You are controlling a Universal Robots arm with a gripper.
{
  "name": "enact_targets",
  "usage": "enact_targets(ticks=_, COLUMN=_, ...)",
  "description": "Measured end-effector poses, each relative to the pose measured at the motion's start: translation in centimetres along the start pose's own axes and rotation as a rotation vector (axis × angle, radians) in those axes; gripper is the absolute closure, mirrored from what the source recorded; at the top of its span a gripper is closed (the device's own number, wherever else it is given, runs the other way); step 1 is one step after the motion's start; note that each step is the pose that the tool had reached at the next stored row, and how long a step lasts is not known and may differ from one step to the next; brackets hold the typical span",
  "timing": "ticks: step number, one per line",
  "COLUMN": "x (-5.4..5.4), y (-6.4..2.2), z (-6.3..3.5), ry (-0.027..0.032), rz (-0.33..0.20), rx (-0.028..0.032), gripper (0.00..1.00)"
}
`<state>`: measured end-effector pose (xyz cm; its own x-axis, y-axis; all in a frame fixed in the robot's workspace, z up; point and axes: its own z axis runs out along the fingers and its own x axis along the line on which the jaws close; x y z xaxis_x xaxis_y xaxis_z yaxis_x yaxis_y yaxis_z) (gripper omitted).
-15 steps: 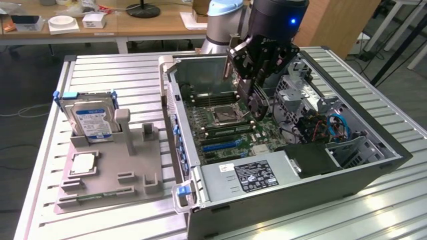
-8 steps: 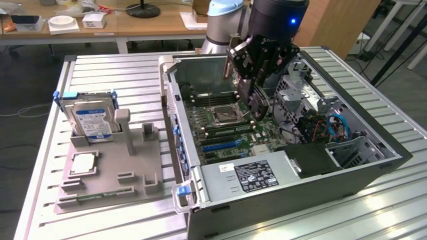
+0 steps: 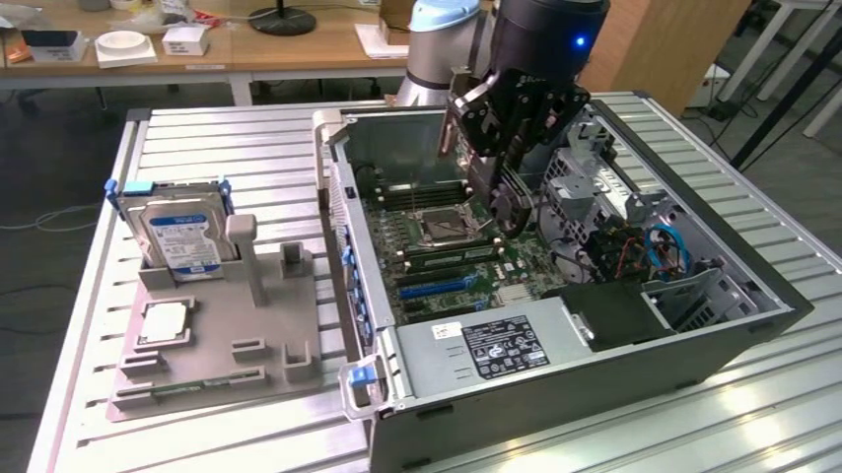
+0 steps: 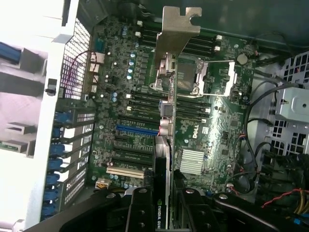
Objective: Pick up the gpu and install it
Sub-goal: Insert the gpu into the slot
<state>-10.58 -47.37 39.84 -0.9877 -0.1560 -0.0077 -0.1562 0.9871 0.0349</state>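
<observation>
Though the exterior view has the gpu [image 3: 510,209] lifted, hanging from the gripper [image 3: 506,192] over the motherboard [image 3: 435,264] inside the case [image 3: 736,330], it is not seated; installing remains. In the wrist view the fingers [image 4: 140,210] clamp the card edge-on between them, its bracket [image 4: 176,34] reaching out over the motherboard's socket [image 4: 205,79].

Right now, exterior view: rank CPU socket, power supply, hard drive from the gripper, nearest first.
1. CPU socket, inside case, beside the gripper.
2. Power supply, case's near end.
3. Hard drive, on the fixture outside the case.
</observation>
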Motion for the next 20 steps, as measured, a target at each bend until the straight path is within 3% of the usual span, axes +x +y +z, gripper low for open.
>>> enact_targets(ticks=20, x=-0.31, y=-0.06, z=0.24, ry=0.0099, rz=-0.284, rx=-0.0022, gripper=0.74)
